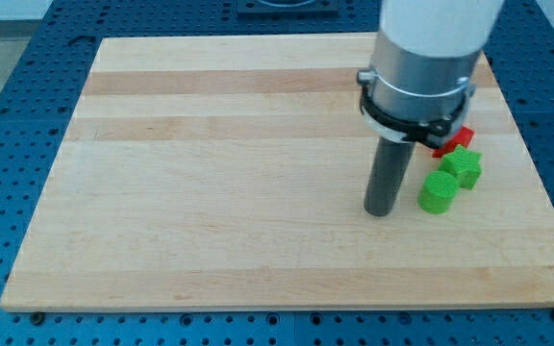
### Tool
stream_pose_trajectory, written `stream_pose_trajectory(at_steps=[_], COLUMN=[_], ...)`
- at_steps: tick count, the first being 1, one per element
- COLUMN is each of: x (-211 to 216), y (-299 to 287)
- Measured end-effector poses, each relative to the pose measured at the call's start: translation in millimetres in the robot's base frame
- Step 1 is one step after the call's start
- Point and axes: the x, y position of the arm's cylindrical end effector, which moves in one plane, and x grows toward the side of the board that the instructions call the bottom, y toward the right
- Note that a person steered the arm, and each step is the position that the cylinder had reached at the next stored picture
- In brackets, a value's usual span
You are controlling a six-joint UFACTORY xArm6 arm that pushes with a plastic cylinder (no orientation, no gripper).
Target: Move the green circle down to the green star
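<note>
The green circle (439, 191), a short green cylinder, stands on the wooden board (210, 192) at the view's right. The green star (464, 166) sits just up and to the right of it, touching or nearly touching it. My tip (380, 210) rests on the board just left of the green circle, with a small gap between them. The rod rises from it to the grey and white arm body (421, 67), which hides part of the board behind it.
A red block (453, 141) lies just above the green star, partly hidden by the arm's collar; its shape cannot be made out. The board's right edge runs close to these blocks. A blue perforated table surrounds the board.
</note>
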Motion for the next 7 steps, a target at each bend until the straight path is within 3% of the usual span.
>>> stream_pose_trajectory(at_steps=[1, 7], x=[-20, -4], y=[1, 60])
